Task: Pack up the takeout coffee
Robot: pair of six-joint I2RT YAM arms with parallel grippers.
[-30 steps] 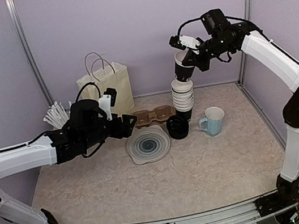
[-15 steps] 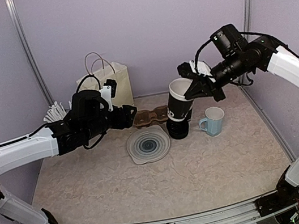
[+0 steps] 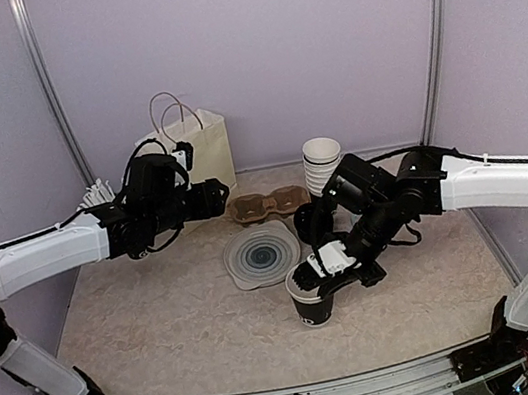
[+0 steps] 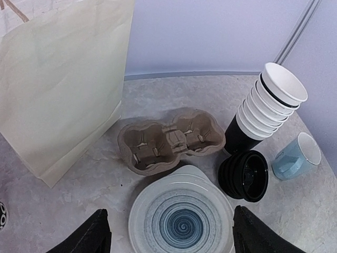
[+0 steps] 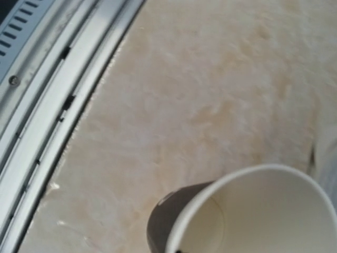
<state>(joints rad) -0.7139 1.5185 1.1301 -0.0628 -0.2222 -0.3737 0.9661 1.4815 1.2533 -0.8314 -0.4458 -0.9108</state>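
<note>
My right gripper (image 3: 323, 269) is shut on the rim of a black paper cup (image 3: 313, 307) with white lettering, held upright low over the front middle of the table. The cup has no lid; its white inside shows in the right wrist view (image 5: 258, 211). I cannot tell whether its base touches the table. My left gripper (image 3: 213, 198) is open and empty, hovering above the patterned plate (image 4: 181, 216), with its fingertips (image 4: 100, 232) wide apart. A stack of black lids (image 4: 245, 175) lies on its side beside the plate.
A cream paper bag (image 3: 191, 154) stands at the back left. A brown pulp cup carrier (image 4: 168, 138) lies in front of it. A stack of paper cups (image 3: 321, 163) stands at the back. A light blue mug (image 4: 295, 155) stands right of the lids. White sticks (image 3: 97, 197) show at the left.
My right arm has swung down from the cup stack to the front middle of the table, carrying the black cup. My left gripper has moved slightly back towards the bag.
</note>
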